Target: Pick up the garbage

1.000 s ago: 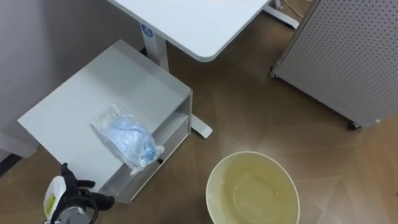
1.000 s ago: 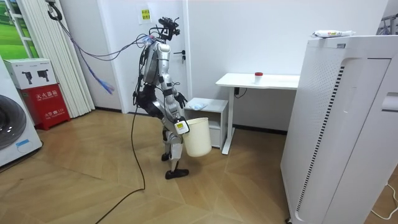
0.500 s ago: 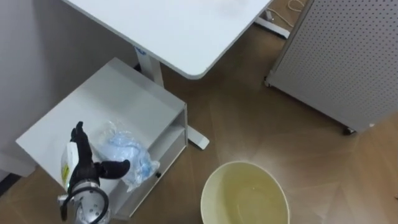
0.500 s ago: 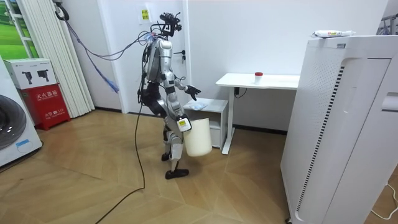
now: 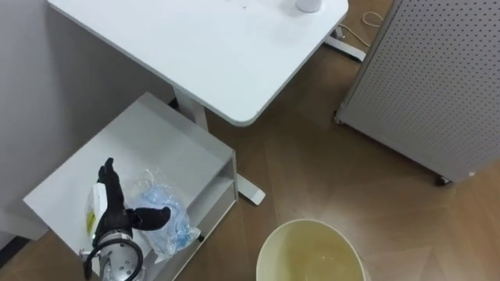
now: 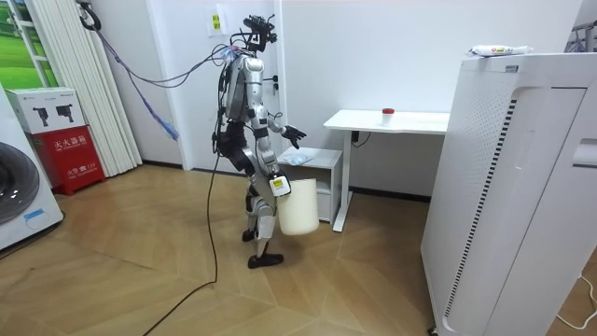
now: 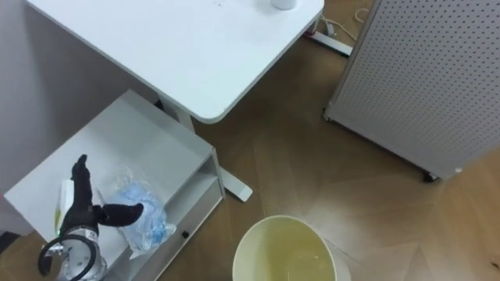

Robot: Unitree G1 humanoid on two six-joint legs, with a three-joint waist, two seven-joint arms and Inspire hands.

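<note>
A crumpled bag of clear and blue plastic (image 5: 166,221) lies on top of a low white cabinet (image 5: 141,148), near its front edge. My left hand (image 5: 112,209) hovers right beside the bag on its left, open, with the thumb stretched over the plastic and the fingers pointing up. Below me hangs a cream bucket (image 5: 312,251) with nothing visible inside it. In the room view I stand before the cabinet (image 6: 317,161), my left hand (image 6: 293,135) reaches over it, and my right hand (image 6: 277,185) is down at the bucket's (image 6: 298,207) rim.
A white desk (image 5: 211,47) stands over the cabinet's far side, with a small white object (image 5: 308,5) at its back. The desk's foot (image 5: 250,190) lies on the wood floor. A grey perforated panel on castors (image 5: 437,78) stands to the right.
My left hand has risen from the lower left and come over the cabinet to the bag's side. The view has tilted up towards the desk.
</note>
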